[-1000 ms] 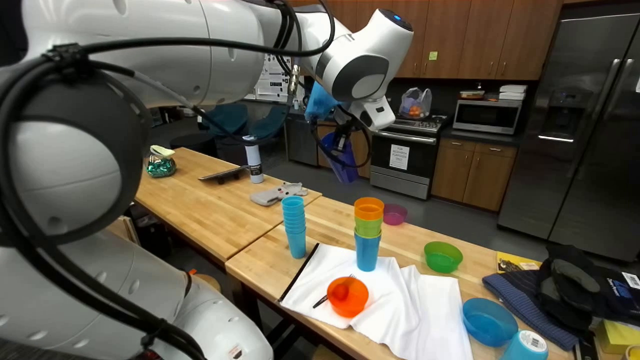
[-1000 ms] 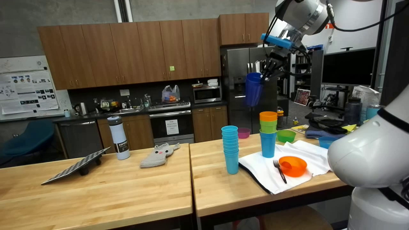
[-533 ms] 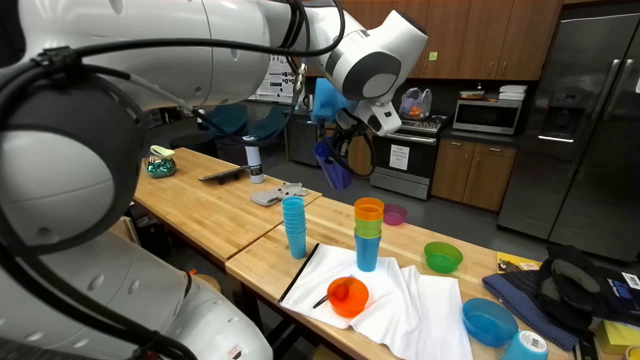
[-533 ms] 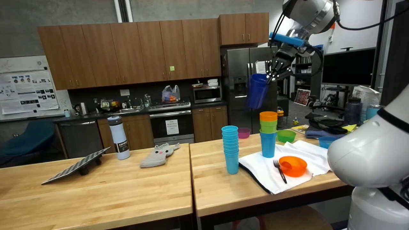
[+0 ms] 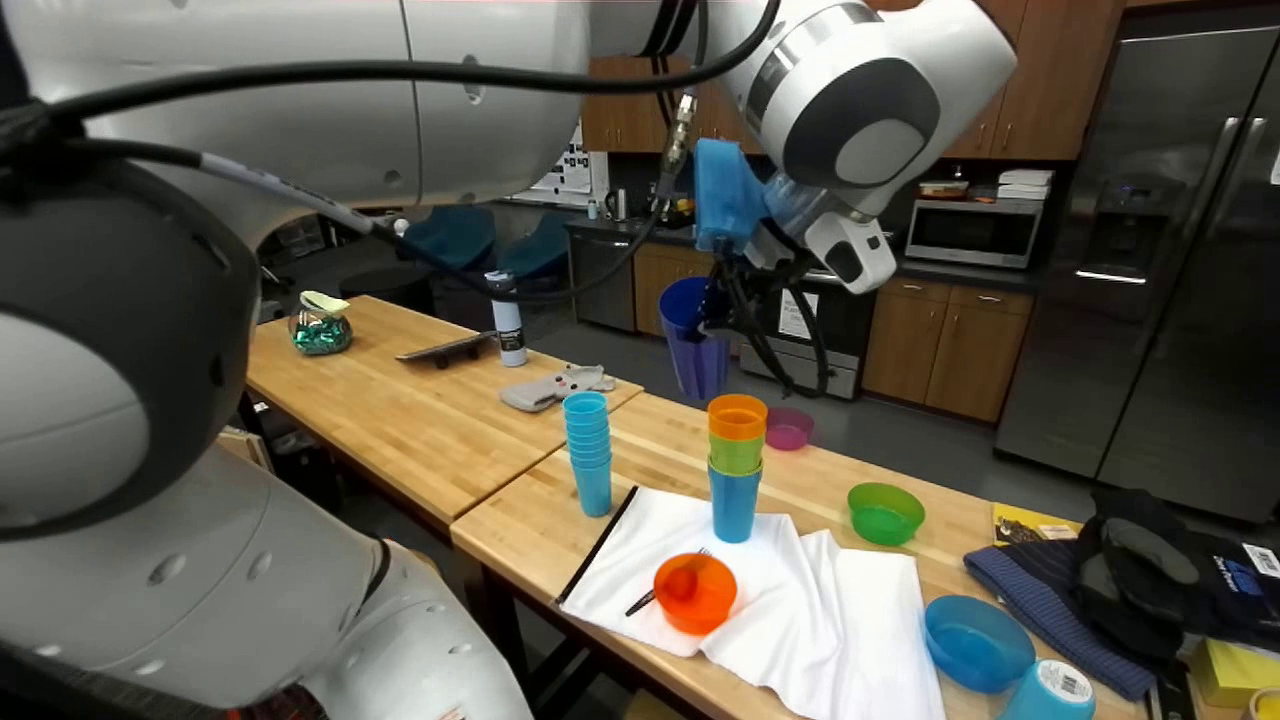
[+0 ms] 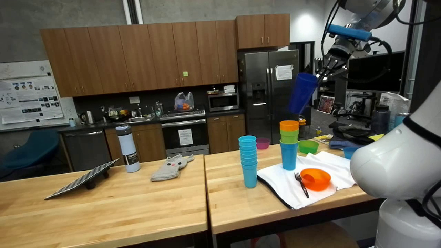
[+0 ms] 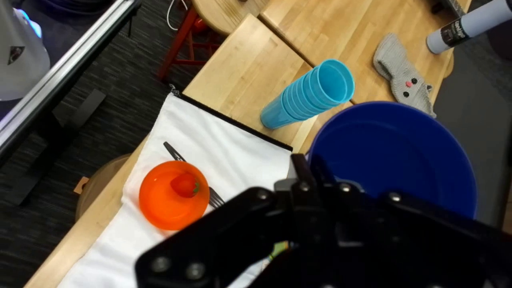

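Cup [image 6: 301,94], dark blue, clamped by its rim in the claw [image 6: 320,78], hanging tilted in mid-air, mouth uppermost. Below the claw, on the worktop [image 6: 229,193]: tall stack of orange, green and blue cups [image 6: 288,151], upright on white cloth [image 5: 790,600]. On same cloth, lower than the claw, orange bowl [image 7: 162,202] with red piece [image 7: 184,186] inside and black fork [image 6: 301,185] just beside. Off the cloth, also below claw level, upright stack of light blue cups [image 6: 248,160], green bowl [image 6: 308,147] and magenta bowl [image 6: 263,143]. Farther from the claw, on adjoining worktop [image 6: 131,203], grey knitted thing [image 6: 171,167] and pale tumbler [image 6: 127,148].
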You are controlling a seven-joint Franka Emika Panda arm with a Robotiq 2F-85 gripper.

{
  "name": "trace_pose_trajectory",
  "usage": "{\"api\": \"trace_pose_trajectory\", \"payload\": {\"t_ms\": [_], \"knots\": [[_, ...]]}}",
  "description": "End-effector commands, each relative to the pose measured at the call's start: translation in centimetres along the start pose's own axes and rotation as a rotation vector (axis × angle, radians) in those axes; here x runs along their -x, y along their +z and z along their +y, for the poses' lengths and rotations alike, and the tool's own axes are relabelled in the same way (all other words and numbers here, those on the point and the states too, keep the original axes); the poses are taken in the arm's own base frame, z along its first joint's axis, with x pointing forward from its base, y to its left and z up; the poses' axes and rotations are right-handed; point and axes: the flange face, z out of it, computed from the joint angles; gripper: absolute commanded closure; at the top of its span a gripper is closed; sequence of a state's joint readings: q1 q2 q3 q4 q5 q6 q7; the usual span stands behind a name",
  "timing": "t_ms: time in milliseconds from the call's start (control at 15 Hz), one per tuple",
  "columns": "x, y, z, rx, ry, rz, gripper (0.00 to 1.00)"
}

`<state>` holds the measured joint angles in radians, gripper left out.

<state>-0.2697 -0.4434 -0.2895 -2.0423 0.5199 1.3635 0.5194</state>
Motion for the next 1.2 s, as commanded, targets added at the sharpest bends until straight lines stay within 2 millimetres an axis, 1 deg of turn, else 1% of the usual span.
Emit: {"api": "trace_pose_trajectory", "payload": {"t_ms": [0,200,267,467,667,1133], "knots": [[-2.4,-2.6,0.6,-0.004,0.027,0.018,0.99],[-4.6,-2.9,0.0,-0.020,0.039,0.017,0.99],[-5.5,-2.6,-0.4,-0.023,0.045,-0.002,0.99],[-7.2,-1.8,-2.0,-0.024,0.054,-0.031,0.99],[-8.3,-1.1,-3.8,-0.014,0.050,-0.062,0.99],[-9.8,0.5,-6.6,0.059,0.062,-0.122,0.99]]}}
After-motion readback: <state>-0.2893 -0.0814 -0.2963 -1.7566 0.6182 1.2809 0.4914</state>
